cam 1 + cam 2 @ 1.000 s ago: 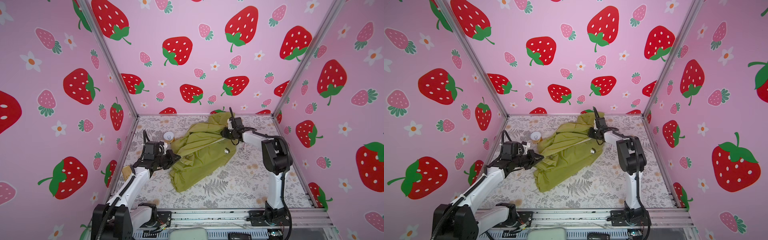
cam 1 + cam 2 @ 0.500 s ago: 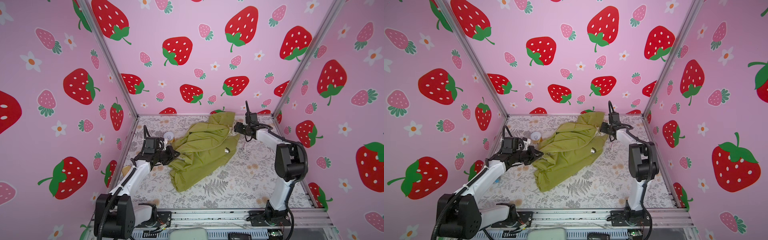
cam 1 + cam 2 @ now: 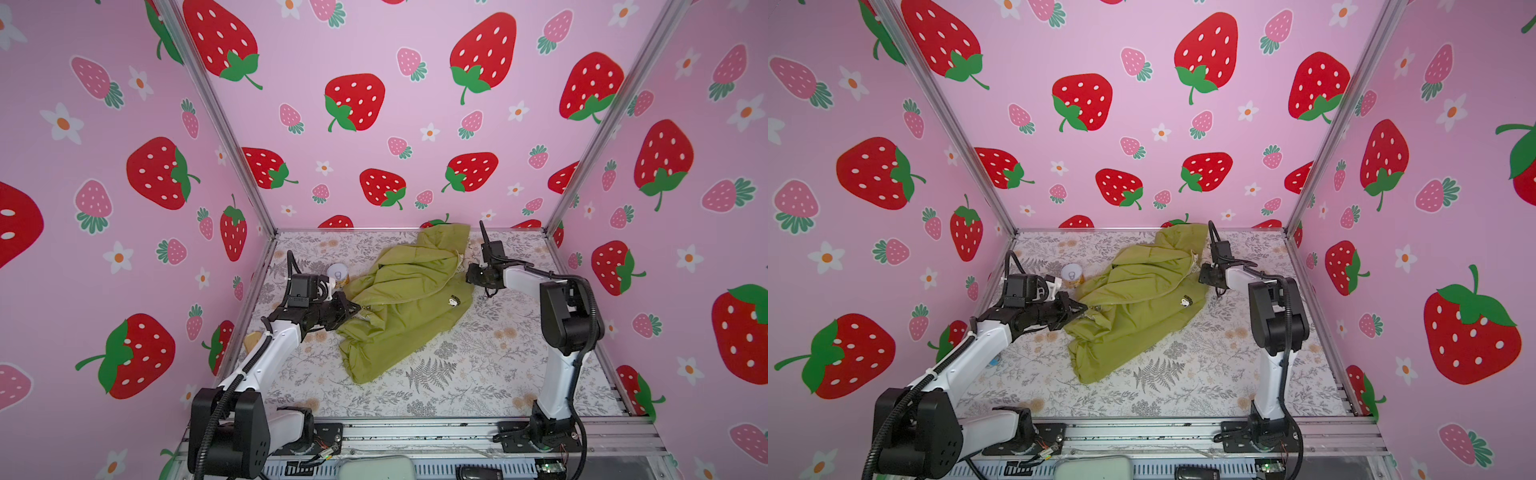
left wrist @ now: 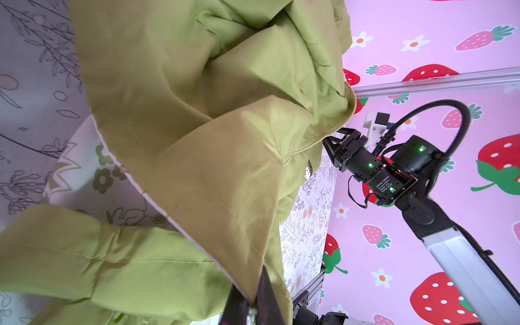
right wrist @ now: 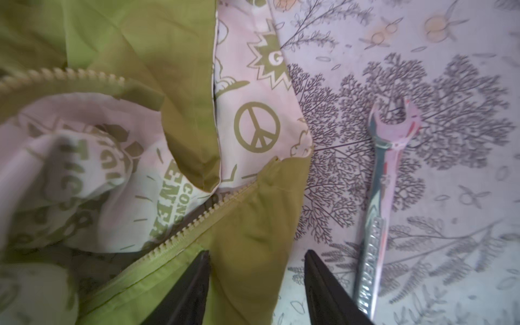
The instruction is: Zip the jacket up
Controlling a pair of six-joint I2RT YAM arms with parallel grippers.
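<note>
The jacket (image 3: 407,307) lies crumpled across the middle of the floral tablecloth (image 3: 478,374), with one end reaching toward the back wall; both top views show it (image 3: 1133,307). My left gripper (image 3: 354,309) is clamped tight on the jacket's near-left edge. In the left wrist view the olive fabric (image 4: 197,140) runs down to a corner pinched between my two dark fingers (image 4: 268,295), and cream patterned lining shows under the lifted flap.

My right gripper (image 3: 468,272) sits at the jacket's far-right edge, jaws apart and gripping nothing. In the right wrist view (image 5: 256,253) its two black fingertips straddle a strip of green fabric just beside the zipper teeth (image 5: 194,225). The teeth are unjoined here, and the cream lining (image 5: 253,121), printed with a peace sign, lies open between the two rows. A combination wrench (image 5: 385,197) lies flat on the cloth just beside the jacket and close to one of my fingertips — whether it touches, I cannot tell. A can (image 3: 338,274) stands upright just behind my left gripper, near the jacket's edge.
</note>
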